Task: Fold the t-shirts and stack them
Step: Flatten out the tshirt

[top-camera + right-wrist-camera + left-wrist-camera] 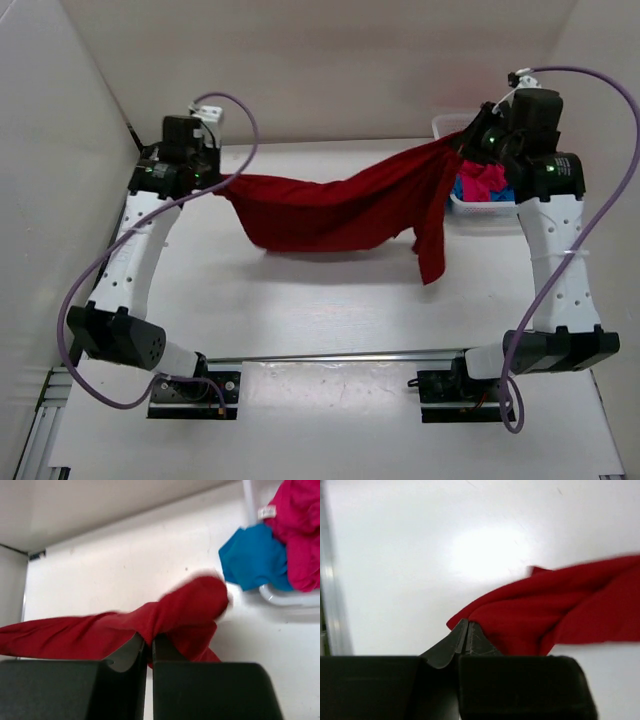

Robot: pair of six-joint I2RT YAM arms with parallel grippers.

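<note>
You've got the red shirt (330, 210) strung up between both arms like a hammock over the table (300, 310). Your left gripper (220, 187) sits at about 10 o'clock in the top view. Its fingers are pinched tight on the shirt's left end, and its wrist view shows the tips pressed together with red cloth bunching out right beside them. Your right gripper (468, 140) is up around 2 o'clock, fingers clamped just as narrow on the other end, with cloth folded over the tips in its own wrist view.

The shirt sags in the middle, and from up top you honestly can't tell whether its belly touches the surface or just hangs over it. One flap dangles lower near the right end, pointing down toward 5 o'clock.

The basket (444, 124) is tucked in the far corner at 2 o'clock, just beside the right gripper. The pink shirt (485, 182) and blue shirt (506, 193) are bunched up inside it, touching each other.
</note>
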